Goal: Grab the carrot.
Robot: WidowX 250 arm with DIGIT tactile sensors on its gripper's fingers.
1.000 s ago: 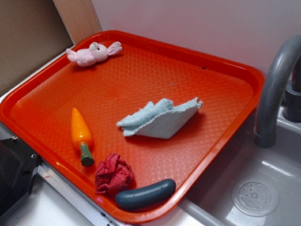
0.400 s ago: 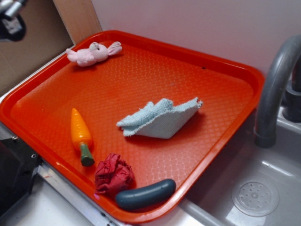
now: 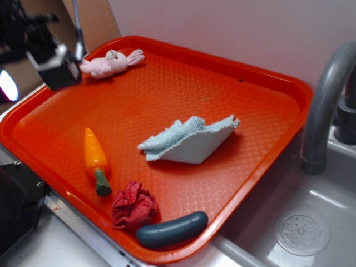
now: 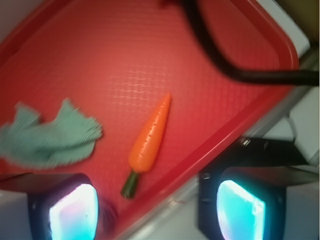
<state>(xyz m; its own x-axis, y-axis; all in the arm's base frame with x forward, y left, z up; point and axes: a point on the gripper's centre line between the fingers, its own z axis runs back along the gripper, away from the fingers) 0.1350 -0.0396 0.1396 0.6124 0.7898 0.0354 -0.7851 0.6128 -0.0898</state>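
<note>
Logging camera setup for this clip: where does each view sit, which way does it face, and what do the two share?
Exterior: off the tray's front corner by the sink, looking down across it; the gripper shows blurred at upper left.
Wrist: on the arm, looking down between two fingers at the tray; a black cable crosses above.
Shared: the carrot, the blue cloth, the tray.
</note>
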